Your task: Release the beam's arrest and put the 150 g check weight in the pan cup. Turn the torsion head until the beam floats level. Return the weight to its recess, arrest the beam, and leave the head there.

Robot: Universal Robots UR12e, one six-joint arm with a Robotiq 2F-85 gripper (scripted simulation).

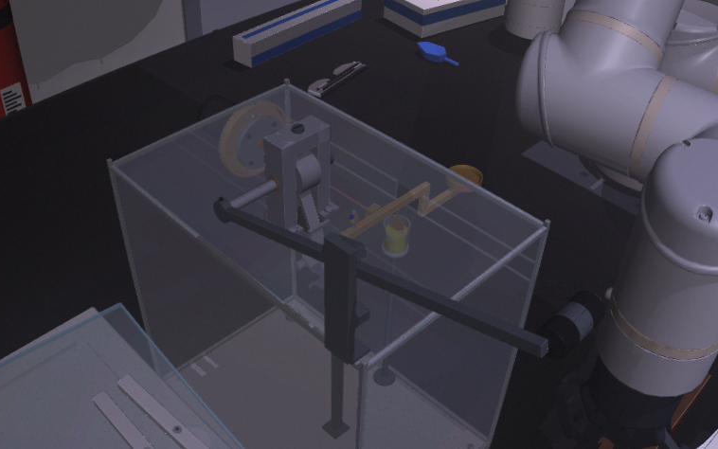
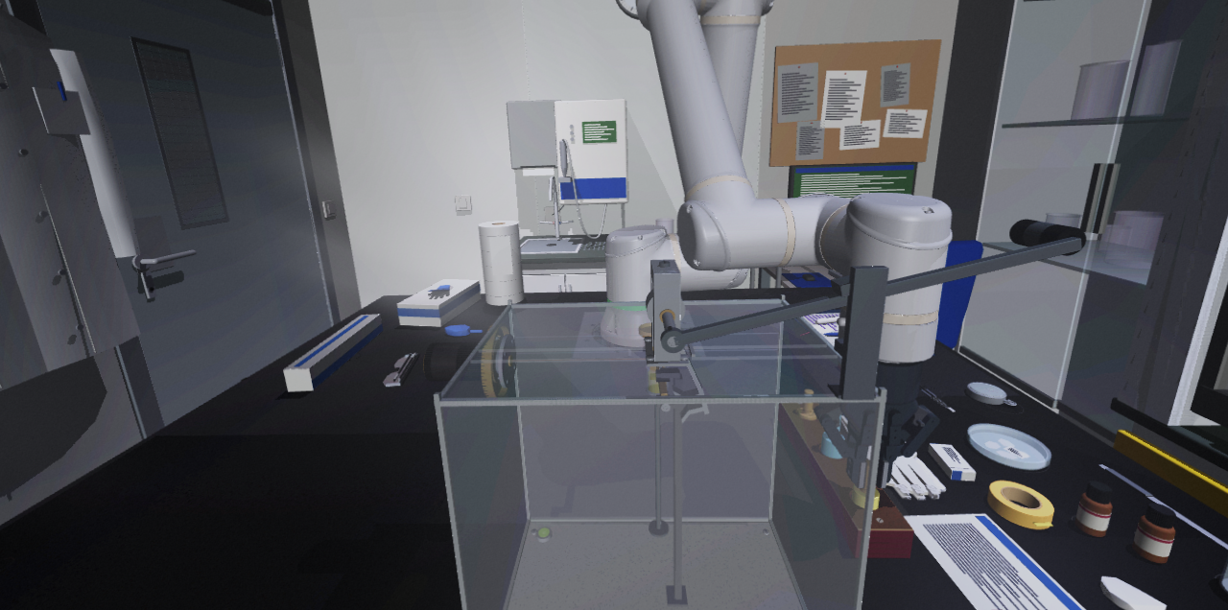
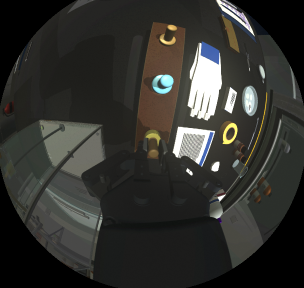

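Observation:
The brass check weight [image 3: 153, 145] stands in the nearest recess of the brown weight block [image 3: 159, 89] on the bench right of the glass case, and my gripper [image 3: 153, 148] is closed around its knob. A blue weight [image 3: 162, 83] and another brass weight [image 3: 168, 35] stand farther along the block. Inside the glass case [image 1: 317, 268] the brass beam [image 1: 401, 207] runs from the grey torsion head post [image 1: 300, 167] to the pan dish [image 1: 465, 175], with a yellow cup [image 1: 396, 235] below it. The dark arrest lever [image 1: 384, 279] slants across the case to a knob [image 1: 571, 326] beside my arm.
The glass case wall [image 3: 71, 148] stands just left of my gripper. Right of the block lie a white glove [image 3: 205, 89], a printed sheet [image 3: 192, 144], a tape roll [image 3: 228, 133], a petri dish [image 3: 249, 100] and small bottles [image 2: 1125, 521].

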